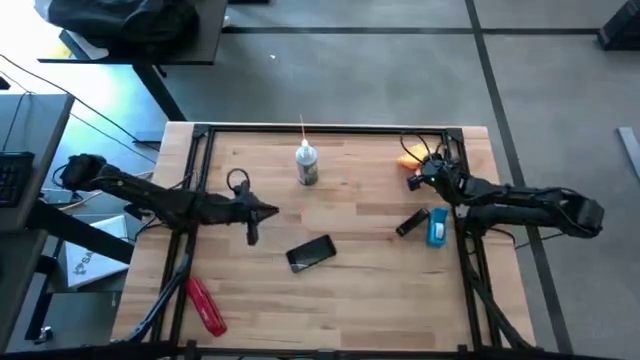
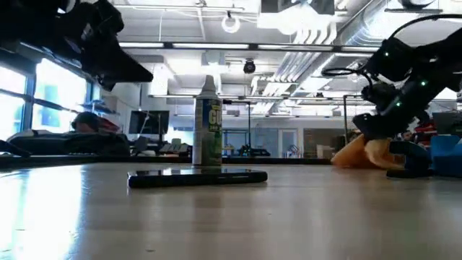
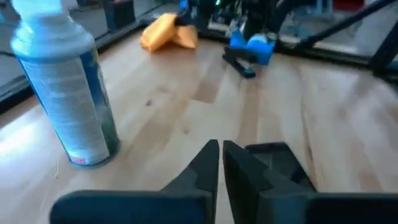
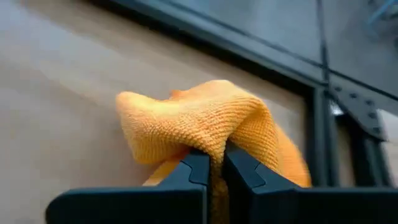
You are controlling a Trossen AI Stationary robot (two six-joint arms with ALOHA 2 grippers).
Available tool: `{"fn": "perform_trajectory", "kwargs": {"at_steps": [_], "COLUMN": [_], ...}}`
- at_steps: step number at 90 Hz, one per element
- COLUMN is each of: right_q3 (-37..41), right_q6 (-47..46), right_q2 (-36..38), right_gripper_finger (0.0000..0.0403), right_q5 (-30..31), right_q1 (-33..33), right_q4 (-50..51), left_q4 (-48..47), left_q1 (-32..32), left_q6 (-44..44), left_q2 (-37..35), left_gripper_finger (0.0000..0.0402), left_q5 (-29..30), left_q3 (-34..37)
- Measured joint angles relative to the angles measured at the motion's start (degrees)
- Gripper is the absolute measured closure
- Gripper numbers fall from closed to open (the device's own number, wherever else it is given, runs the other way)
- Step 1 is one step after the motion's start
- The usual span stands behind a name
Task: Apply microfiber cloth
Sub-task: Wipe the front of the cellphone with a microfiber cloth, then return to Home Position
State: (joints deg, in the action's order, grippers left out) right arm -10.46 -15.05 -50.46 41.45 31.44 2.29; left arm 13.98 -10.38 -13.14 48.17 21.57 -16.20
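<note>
Microfiber cloth (image 4: 205,127): bunched, upper right of the high view near the surface's (image 1: 350,290) far rim. Pinched at a raised fold between the right gripper's (image 4: 214,165) jaws, closed to a narrow gap filled with fabric. Long axis not readable while bunched.

Phone (image 1: 311,252): lower centre of the high view, well apart from the cloth. Left gripper (image 3: 220,163) nearer the phone, jaws nearly together, holding nothing.

Right wrist view alone confirms the pinch. Low view alone suggests the cloth (image 2: 364,153) resting at surface level.
</note>
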Motion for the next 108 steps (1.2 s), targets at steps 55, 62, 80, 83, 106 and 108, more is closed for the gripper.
{"fn": "perform_trajectory", "kwargs": {"at_steps": [55,62,80,83,106,108], "right_q3": [0.1,-0.6,-7.2,-8.4,-11.1,-11.1], "right_q6": [8.2,8.5,7.6,7.6,1.5,0.4], "right_q2": [2.8,4.0,10.8,12.0,23.1,24.2], "right_gripper_finger": [0.0317,0.0269,0.0162,0.0149,0.0114,0.0115], "right_q5": [-17.2,-16.5,-21.8,-24.5,-41.7,-42.6], "right_q1": [19.8,20.4,20.1,19.7,12.3,11.4], "right_q4": [-5.7,-3.5,10.4,13.3,21.7,21.9], "left_q4": [-4.0,-4.2,-6.7,-7.0,-8.5,-7.9], "left_q1": [17.0,17.8,18.3,18.0,14.1,13.6], "left_q6": [1.2,0.8,-1.0,-1.5,-3.3,-2.8], "left_q2": [-15.0,-16.0,-18.9,-19.3,-22.1,-22.5], "left_gripper_finger": [0.0401,0.0401,0.0401,0.0401,0.0402,0.0402], "left_q5": [-12.5,-11.9,-12.0,-12.2,-12.4,-12.4], "left_q3": [10.1,11.0,11.0,11.0,11.0,11.0]}}
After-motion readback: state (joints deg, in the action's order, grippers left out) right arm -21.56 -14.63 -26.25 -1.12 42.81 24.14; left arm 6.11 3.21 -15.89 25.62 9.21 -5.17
